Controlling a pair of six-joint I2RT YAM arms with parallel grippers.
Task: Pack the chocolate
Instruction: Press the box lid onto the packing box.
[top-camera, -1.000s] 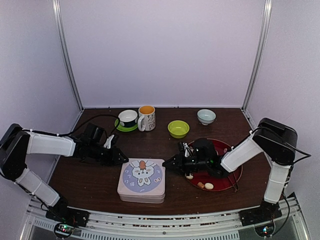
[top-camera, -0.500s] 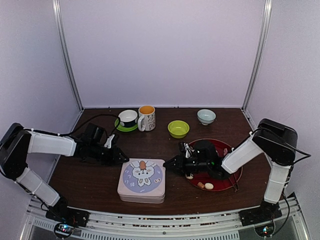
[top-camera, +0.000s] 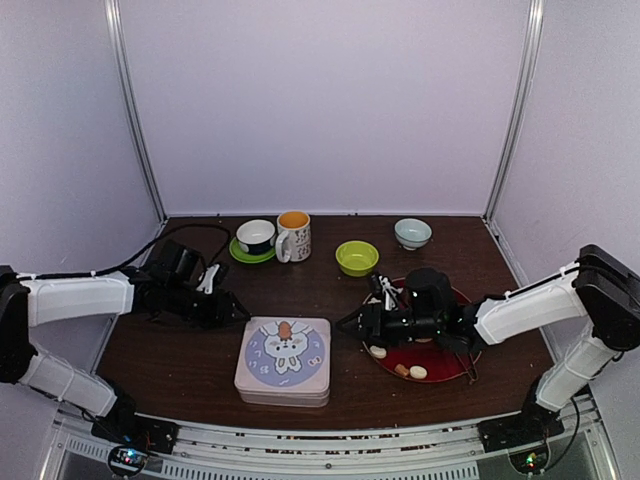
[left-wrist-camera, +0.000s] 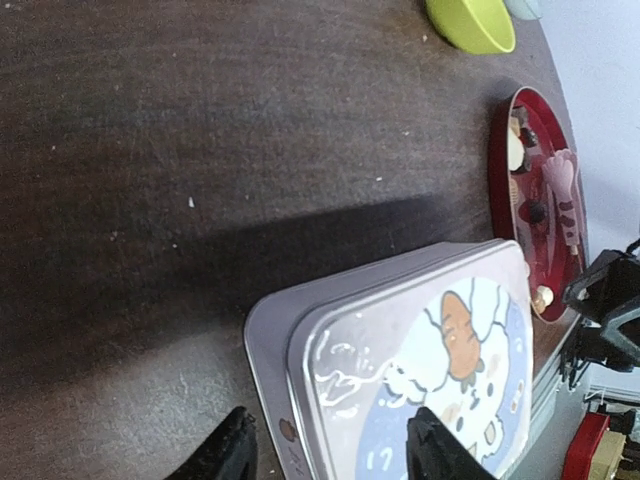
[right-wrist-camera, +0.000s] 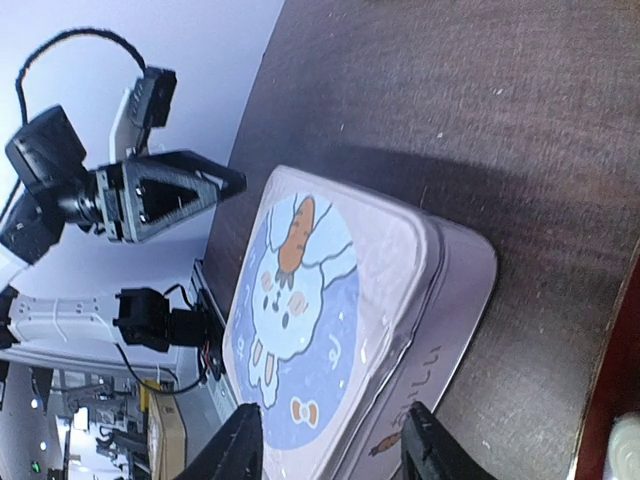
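Note:
The closed rabbit tin (top-camera: 283, 360) lies lid-on at the front middle of the table. Chocolate pieces (top-camera: 418, 372) lie on the red plate (top-camera: 445, 360) to its right, and they show as small pale and tan pieces (left-wrist-camera: 516, 150) in the left wrist view. My left gripper (top-camera: 238, 312) hovers open just off the tin's far-left corner. Its fingertips frame the tin (left-wrist-camera: 420, 350) without touching, the gripper (left-wrist-camera: 335, 455) empty. My right gripper (top-camera: 350, 322) stands open beside the tin's right edge. In its own view this gripper (right-wrist-camera: 330, 450) faces the tin (right-wrist-camera: 330, 300) and holds nothing.
Pink tongs (left-wrist-camera: 560, 180) lie on the red plate. Along the back stand a cup on a green saucer (top-camera: 256, 236), a mug (top-camera: 294, 235), a green bowl (top-camera: 357, 257) and a pale bowl (top-camera: 412, 233). White walls close in both sides.
Both grippers have opened wider and drawn back from the tin's edges, the right one sliding right towards the plate. The tin has not moved.

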